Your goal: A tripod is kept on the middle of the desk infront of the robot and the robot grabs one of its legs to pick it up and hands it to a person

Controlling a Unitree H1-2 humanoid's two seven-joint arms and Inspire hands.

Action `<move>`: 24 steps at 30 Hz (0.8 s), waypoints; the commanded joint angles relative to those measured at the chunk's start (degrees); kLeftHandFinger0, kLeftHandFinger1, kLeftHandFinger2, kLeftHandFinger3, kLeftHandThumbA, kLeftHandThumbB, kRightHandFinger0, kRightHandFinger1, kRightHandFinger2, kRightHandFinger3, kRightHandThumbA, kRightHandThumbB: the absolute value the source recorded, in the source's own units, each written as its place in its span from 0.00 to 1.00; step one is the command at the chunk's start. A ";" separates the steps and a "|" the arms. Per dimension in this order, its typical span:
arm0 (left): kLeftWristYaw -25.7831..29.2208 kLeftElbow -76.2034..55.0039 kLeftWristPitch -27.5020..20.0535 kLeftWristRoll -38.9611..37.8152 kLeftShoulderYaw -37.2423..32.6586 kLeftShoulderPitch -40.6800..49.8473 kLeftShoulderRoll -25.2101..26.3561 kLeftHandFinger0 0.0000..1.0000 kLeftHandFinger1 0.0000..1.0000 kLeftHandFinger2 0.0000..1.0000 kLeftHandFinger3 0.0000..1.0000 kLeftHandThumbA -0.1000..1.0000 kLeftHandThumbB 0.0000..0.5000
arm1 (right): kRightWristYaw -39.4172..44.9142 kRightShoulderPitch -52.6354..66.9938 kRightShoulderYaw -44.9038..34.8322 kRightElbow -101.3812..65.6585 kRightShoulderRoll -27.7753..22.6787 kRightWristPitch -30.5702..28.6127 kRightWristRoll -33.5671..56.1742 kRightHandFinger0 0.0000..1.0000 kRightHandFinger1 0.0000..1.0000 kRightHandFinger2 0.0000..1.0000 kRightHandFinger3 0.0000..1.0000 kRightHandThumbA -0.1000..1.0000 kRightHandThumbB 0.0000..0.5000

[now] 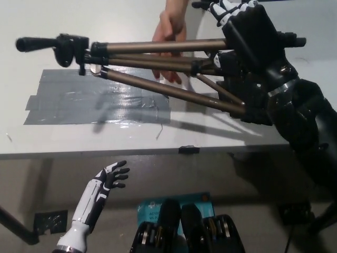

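White table [52,21] fills the upper frame, with a patch of grey tape [79,100] at centre left. The tripod [126,46] lies sideways across the top of the frame, apparently clear of the table, throwing a shadow on the tape. Its head [58,45] is at upper left and its feet are at upper right. There the black right hand [247,37] is clamped round a leg. The white left hand [113,176] idles at lower left, below the table edge, fingers spread and empty. A person's hand [169,29] reaches in at top centre behind the legs; contact cannot be told. The tripod looks stiff and fairly light, but head-heavy. Gripped near the feet, it will likely lever downward, and the smooth tubes may twist in the grip. Mid-leg, near the braces, seems the best place for the person to take it.
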 commanded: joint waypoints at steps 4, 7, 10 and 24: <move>-1.23 -0.97 -0.18 -0.22 -0.58 -1.51 0.74 0.68 0.73 0.74 0.80 1.00 0.11 | -0.55 -4.13 -1.03 1.51 -0.51 -1.81 -1.53 0.00 0.46 0.84 0.81 0.00 0.35; -1.45 -1.31 0.52 -0.42 -0.53 -1.73 0.66 0.65 0.70 0.72 0.78 1.00 0.13 | -0.33 -5.10 -0.83 3.76 0.22 -1.89 -1.87 0.00 0.43 0.82 0.81 0.00 0.35; -1.52 -1.38 0.64 -0.33 -0.57 -2.04 0.57 0.63 0.69 0.70 0.77 1.00 0.13 | -0.91 -6.35 -0.63 6.36 0.96 -1.76 -2.48 0.00 0.43 0.83 0.81 0.00 0.34; -2.02 -2.19 0.82 -0.32 -1.15 -2.92 0.93 0.61 0.65 0.67 0.75 1.00 0.09 | 37.27 -11.05 -1.85 2.20 0.39 12.71 16.37 1.00 1.00 1.00 1.00 0.79 1.00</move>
